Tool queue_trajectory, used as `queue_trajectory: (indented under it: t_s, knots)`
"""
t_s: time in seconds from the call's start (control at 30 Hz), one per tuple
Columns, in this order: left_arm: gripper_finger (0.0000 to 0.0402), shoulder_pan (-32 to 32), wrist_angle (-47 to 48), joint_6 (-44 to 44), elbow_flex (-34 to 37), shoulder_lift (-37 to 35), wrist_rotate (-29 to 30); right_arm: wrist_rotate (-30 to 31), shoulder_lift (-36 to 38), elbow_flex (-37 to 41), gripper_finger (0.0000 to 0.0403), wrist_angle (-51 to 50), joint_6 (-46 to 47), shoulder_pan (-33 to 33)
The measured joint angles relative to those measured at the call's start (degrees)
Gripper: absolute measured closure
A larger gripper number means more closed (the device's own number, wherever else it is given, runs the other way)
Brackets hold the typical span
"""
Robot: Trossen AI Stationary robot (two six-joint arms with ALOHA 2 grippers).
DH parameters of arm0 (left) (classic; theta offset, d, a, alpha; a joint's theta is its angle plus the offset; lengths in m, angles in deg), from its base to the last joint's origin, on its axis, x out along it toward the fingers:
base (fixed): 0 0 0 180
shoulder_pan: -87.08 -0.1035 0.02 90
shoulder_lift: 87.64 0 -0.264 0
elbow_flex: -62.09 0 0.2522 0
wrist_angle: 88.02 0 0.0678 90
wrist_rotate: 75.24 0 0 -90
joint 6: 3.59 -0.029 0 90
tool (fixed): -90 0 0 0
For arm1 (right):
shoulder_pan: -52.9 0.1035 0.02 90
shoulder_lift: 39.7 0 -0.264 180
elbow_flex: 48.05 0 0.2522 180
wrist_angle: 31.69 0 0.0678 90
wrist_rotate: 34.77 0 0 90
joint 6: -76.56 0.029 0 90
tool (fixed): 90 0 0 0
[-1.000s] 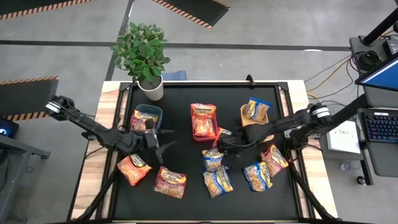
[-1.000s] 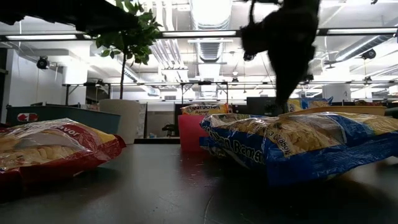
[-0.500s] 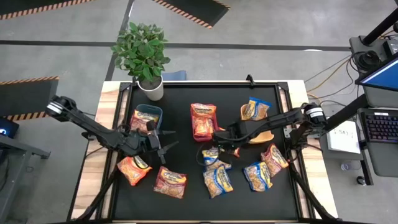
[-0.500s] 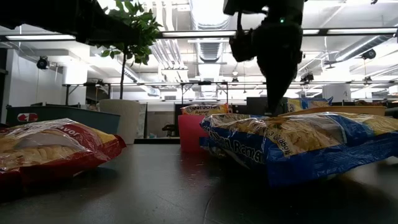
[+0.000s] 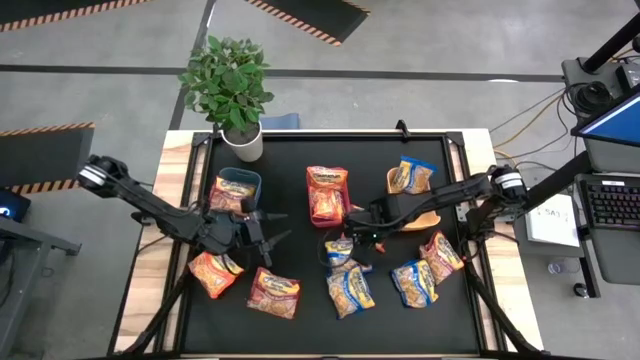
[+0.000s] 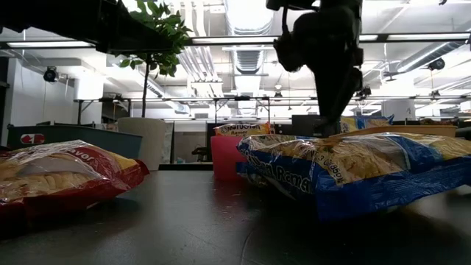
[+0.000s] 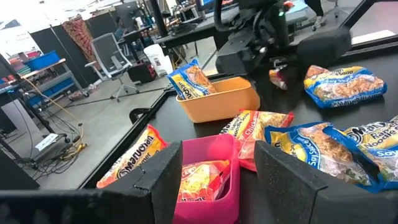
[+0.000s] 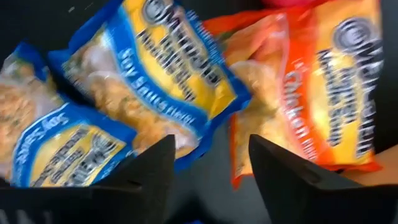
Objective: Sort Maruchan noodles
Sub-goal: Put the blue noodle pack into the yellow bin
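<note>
Maruchan noodles lie about the black table: an orange packet [image 5: 215,272], a red one [image 5: 272,292], blue ones [image 5: 350,290] and a red-pink one [image 5: 441,255]. More packets sit in the teal bin [image 5: 238,186], the red bin [image 5: 327,195] and the tan bin [image 5: 410,184]. My right gripper [image 8: 208,180] points down, open, above an orange chicken packet [image 8: 298,93] that lies beside the red bin, next to a blue packet [image 8: 180,74]. My left gripper [image 7: 227,186] is open and nearly level, near the teal bin [image 5: 268,228], pointing toward the red bin [image 7: 211,168].
A potted plant [image 5: 232,90] stands at the table's far left corner. The near middle of the table [image 5: 310,320] is bare. Wooden strips [image 5: 150,250] border the black mat on both sides.
My right gripper has shifted a little toward the far edge and the red bin and has tipped somewhat. My left gripper has crept toward the table's right and slightly down. The packets on the table lie where they were.
</note>
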Motion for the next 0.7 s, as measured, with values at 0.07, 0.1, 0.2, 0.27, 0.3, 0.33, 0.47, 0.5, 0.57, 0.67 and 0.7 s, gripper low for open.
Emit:
queue_trajectory:
  t_s: [0.07, 0.1, 0.2, 0.27, 0.3, 0.33, 0.47, 0.5, 0.57, 0.67, 0.7]
  knots:
    - [0.0219, 0.0, 0.0, 0.0, -0.7, 1.0, 0.0, 0.0, 0.0, 0.0, 0.0189, 0.0, 1.7, 0.8]
    - [0.0219, 0.0, 0.0, 0.0, -1.0, 1.4, 0.0, 0.0, 0.0, 0.0, 0.0183, 0.0, 2.5, 1.3]
    - [0.0219, 0.0, 0.0, 0.0, -2.2, 2.5, 0.0, 0.0, 0.0, 0.1, 0.0171, 0.0, 6.2, 3.1]
    - [0.0219, 0.0, 0.0, -0.1, -3.1, 3.3, 0.0, 0.0, 0.0, 0.2, 0.0167, 0.2, 9.2, 4.5]
    - [0.0219, 0.0, 0.0, -0.1, -3.5, 3.7, 0.0, 0.0, 0.0, 0.2, 0.0166, 0.2, 10.8, 5.2]
    - [0.0219, 0.0, 0.1, -0.1, -3.9, 4.0, 0.0, 0.0, 0.0, 0.2, 0.0165, 0.2, 12.5, 6.1]
    - [0.0219, 0.1, 0.9, 0.1, -5.5, 5.4, 0.0, 0.0, 0.0, 0.2, 0.0167, 0.1, 18.4, 10.8]
    - [0.0219, 0.2, 1.0, 0.6, -5.8, 5.7, -0.1, -0.2, 0.0, 0.2, 0.0168, 0.0, 19.8, 12.3]
    - [0.0219, 0.7, 1.5, 1.8, -6.2, 6.2, -0.1, -0.6, 0.0, 0.2, 0.0170, 0.0, 22.8, 15.0]
    - [0.0219, 1.4, 1.7, 3.8, -6.2, 7.2, -0.2, -0.3, 0.0, 0.2, 0.0169, 0.0, 27.4, 18.2]
    - [0.0219, 1.7, 1.8, 4.6, -6.2, 7.5, -0.2, 0.4, 0.0, 0.2, 0.0168, 0.0, 28.5, 19.1]
